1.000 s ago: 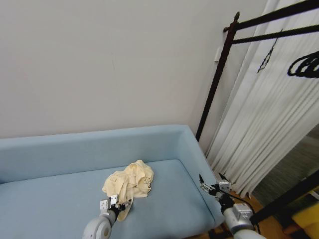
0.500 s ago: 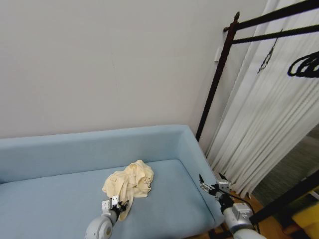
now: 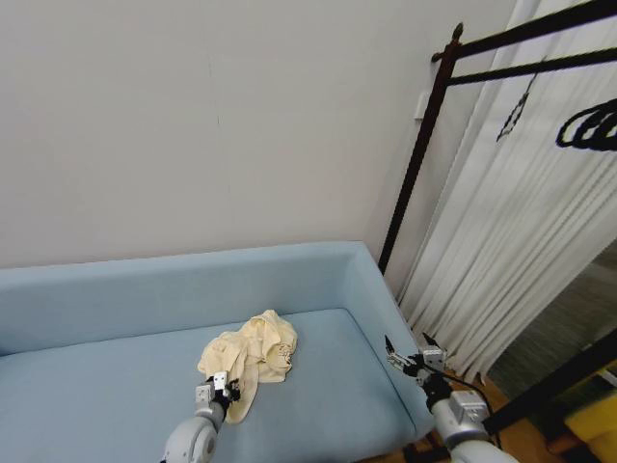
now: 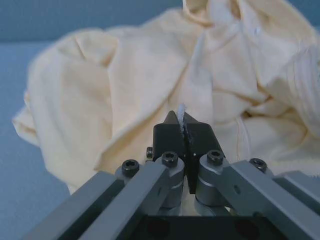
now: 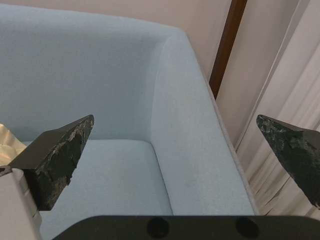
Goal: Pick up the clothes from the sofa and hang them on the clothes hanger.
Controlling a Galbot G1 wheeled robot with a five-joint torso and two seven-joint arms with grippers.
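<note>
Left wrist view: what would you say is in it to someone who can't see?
The left gripper, its black fingertips shut together, points at a crumpled cream garment lying on a blue sofa. A thin pale sliver sits between the tips; whether it is cloth is unclear.

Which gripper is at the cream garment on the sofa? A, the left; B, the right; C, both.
A: the left gripper is shut at the near edge of the cream garment, while the right gripper hangs open by the armrest of the sofa.
</note>
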